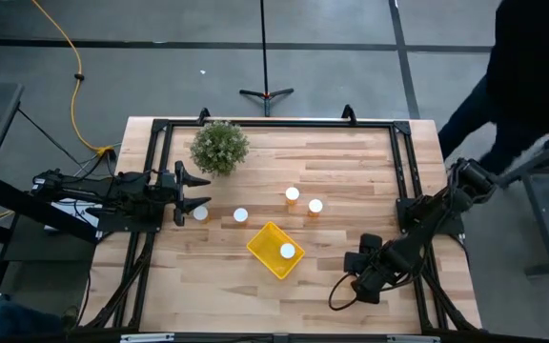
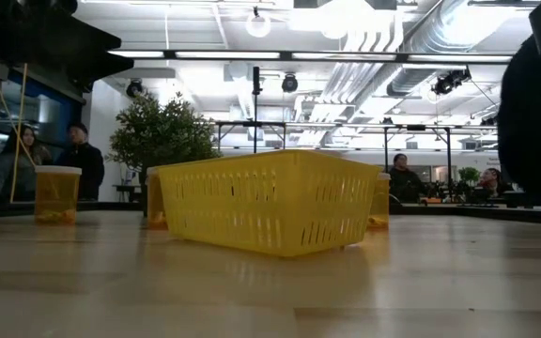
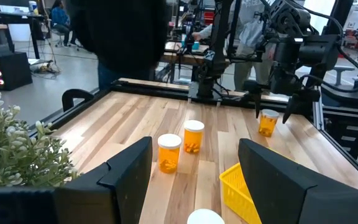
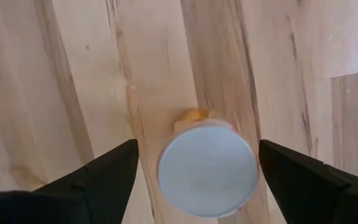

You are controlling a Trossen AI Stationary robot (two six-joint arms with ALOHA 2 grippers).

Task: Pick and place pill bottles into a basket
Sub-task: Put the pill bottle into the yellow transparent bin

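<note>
Your right end effector (image 4: 194, 171) hangs straight over one pill bottle (image 4: 207, 169), fingers spread wide to either side of its white cap and not touching it. That bottle stands upright on the surface (image 4: 73, 74), near the right edge and well apart from the basket.

Your left end effector (image 1: 193, 193) sits at the left side of the surface, fingers apart, with a bottle (image 1: 200, 213) just beside its tips; whether it touches, you cannot tell. From the left wrist only the next bottle's cap shows low between the fingers.

Bottle count, high view: five caps visible.
- One (image 1: 287, 252) inside the yellow basket (image 1: 265, 240), toward its right end.
- One (image 1: 240, 215) on the surface between the left end effector and the basket.
- Two, (image 1: 293, 195) and (image 1: 315, 206), standing close together just beyond the basket.
- One at the left fingertips, as noted.
The bottle under your right end effector is hidden from above by the arm, which makes six in all.

One basket, lying at an angle near the middle of the surface. One potted plant (image 1: 219, 148) toward the far left corner. A person in dark clothing (image 1: 532, 67) stands off the far right corner.
</note>
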